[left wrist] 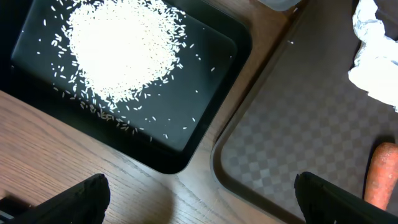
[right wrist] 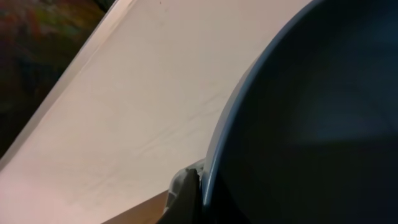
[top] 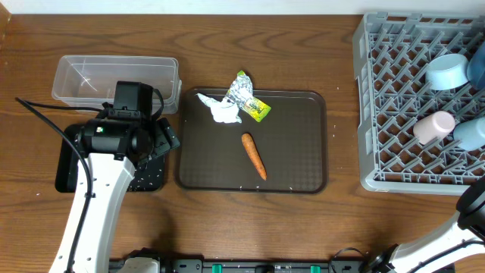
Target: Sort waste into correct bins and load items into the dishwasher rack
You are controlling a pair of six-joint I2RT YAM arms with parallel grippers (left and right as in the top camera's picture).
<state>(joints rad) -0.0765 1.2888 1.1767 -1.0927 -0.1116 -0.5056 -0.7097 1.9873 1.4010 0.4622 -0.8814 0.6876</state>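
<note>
**Waste sort: three pieces left on the brown tray, carrot nearest my open left jaws**

1. Clear tub (top: 76, 82): far left, at the back. I see nothing in it.
2. Black tray (left wrist: 211, 106): in front of the tub, under my left arm. The rice (left wrist: 124, 50) already lies heaped in it, with stray grains round the heap.
3. Left gripper (left wrist: 202, 186): jaws wide apart and holding nothing. It hangs over the strip of table between the black tray and the brown tray.
4. Brown tray (top: 295, 152): centre. It holds the three pieces not yet sorted.
   - Tissue (top: 220, 111): back left of the tray, crumpled.
   - Wrapper (top: 248, 97): touching the tissue and overhanging the back rim.
   - Carrot (top: 254, 155): mid-tray, lying on a slant, apart from the other two.
5. Rack (top: 394, 91): far right. A bowl (top: 447, 70) and cups already sit in it. I see no chopsticks.
6. Right gripper (right wrist: 186, 190): jaws together, raised at the right edge. A dark curved rim sits between both fingertips. It is a dish, and I hold it.

Step in hand, as I judge it: loading the dishes, right arm working.

Next move calls for: setting the held dish in the rack with the right jaws, and opening them only then, the left arm staying still.
</note>
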